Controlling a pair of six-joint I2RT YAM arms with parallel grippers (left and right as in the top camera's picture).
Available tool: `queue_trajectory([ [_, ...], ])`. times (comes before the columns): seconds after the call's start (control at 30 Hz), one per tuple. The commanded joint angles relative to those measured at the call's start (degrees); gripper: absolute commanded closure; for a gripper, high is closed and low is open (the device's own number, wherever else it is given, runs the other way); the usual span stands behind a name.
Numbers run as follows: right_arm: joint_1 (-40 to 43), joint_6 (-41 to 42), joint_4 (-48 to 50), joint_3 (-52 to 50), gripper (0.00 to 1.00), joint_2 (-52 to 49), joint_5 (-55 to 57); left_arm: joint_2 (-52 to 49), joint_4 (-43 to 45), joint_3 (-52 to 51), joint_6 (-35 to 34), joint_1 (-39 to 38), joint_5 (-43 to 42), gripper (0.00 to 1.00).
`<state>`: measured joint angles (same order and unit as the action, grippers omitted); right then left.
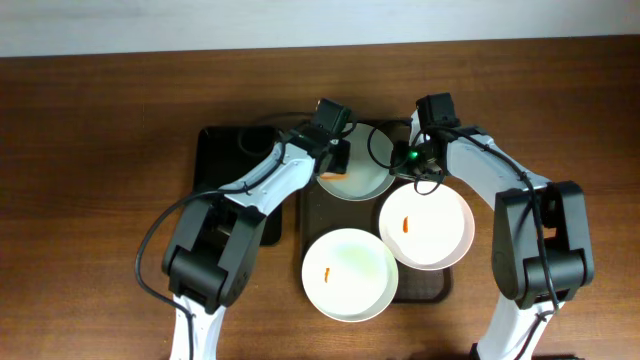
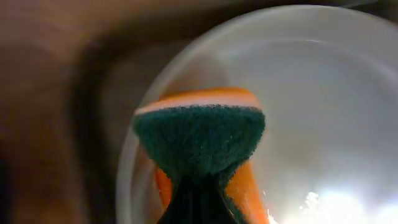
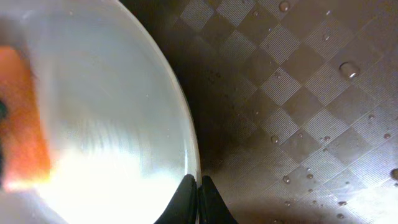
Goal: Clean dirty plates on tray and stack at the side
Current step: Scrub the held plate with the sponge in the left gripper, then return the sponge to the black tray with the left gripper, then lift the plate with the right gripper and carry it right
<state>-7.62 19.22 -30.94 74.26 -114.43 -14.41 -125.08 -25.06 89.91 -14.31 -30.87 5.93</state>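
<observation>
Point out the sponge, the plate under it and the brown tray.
sponge [image 2: 199, 140]: left wrist view, green scouring face.
plate [image 2: 323, 93]: left wrist view, bare inner surface.
brown tray [image 3: 298, 93]: right wrist view, bare checkered floor.

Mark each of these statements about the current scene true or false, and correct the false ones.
1. The left gripper holds a sponge over the far plate. True.
2. The right gripper is open and clear of every plate. False: it is pinched shut on the far plate's rim.
3. The right plate and the near plate each show an orange smear. True.
4. The plates are stacked on the bare table. False: all three lie on the brown tray.
5. The brown tray's surface is dry. False: the right wrist view shows water droplets on it.
</observation>
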Motion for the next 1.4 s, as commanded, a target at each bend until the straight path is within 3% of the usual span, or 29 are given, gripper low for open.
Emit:
queue_trajectory([
  [0.0,-0.35,-0.26,-1.84,-0.04,0.96,-0.26,1.62,-2.10,-0.98,1.66,9.70,-0.33,20.00,1.00],
  [0.13,-0.35,-0.26,-2.49,-0.04,0.96,-0.26,1.62,-2.08,-4.68,5.86,11.28,-0.85,23.82,1.00],
  [0.27,-0.35,-0.26,-2.51,-0.04,0.96,-0.26,1.62,-1.86,-18.03,15.39,4.66,-0.20,22.32,1.00],
  [0.37,-0.24,-0.31,-2.54,-0.04,0.96,-0.26,1.60,0.35,-29.05,22.82,3.41,2.54,11.93,1.00],
  [0.53,-0.26,-4.85,-2.36,-0.04,0.95,-0.26,1.60,7.69,-44.02,23.78,3.45,14.10,-1.38,1.00],
  [0.63,-0.24,-10.45,-2.05,-0.04,0.95,-0.26,1.60,7.65,-42.91,15.89,3.65,20.04,-3.02,1.00],
  [0.73,-0.24,-10.47,-1.86,-0.04,0.95,-0.26,1.57,7.67,-34.60,6.14,6.49,22.99,-7.69,1.00],
  [0.87,-0.26,-10.45,-1.86,-0.04,0.95,-0.26,1.57,7.67,-32.57,2.75,8.90,23.89,-4.28,1.00],
  [0.9,-0.26,-10.47,-1.73,-0.04,0.95,-0.26,1.57,7.69,-32.59,2.75,9.55,23.91,-2.89,0.97],
  [0.93,-0.24,-10.47,-1.57,-0.04,0.94,-0.26,1.57,7.69,-32.65,2.82,10.10,23.91,-3.02,0.57],
  [0.97,-0.24,-10.47,-1.38,-0.02,0.94,-0.24,1.55,7.78,-33.03,2.95,10.10,23.93,-3.10,0.43],
  [1.03,-0.24,-10.49,-1.70,0.83,0.94,0.02,1.31,9.40,-34.69,4.39,10.08,24.57,-4.28,0.28],
  [1.07,-0.24,-11.04,-2.10,1.49,0.96,0.37,0.81,10.78,-35.43,5.07,10.08,24.98,-4.96,0.10],
  [1.1,-0.26,-11.54,-2.97,2.49,0.96,0.98,0.50,13.20,-36.06,5.70,10.08,25.59,-5.16,0.00],
  [1.23,-0.37,-11.50,-11.17,10.34,0.96,4.90,-0.17,27.10,-38.25,5.95,10.05,29.35,-5.09,0.00],
  [1.37,-1.95,-11.52,-18.25,18.82,0.96,7.41,-3.19,33.33,-40.13,5.95,10.08,32.61,-5.07,0.00],
])
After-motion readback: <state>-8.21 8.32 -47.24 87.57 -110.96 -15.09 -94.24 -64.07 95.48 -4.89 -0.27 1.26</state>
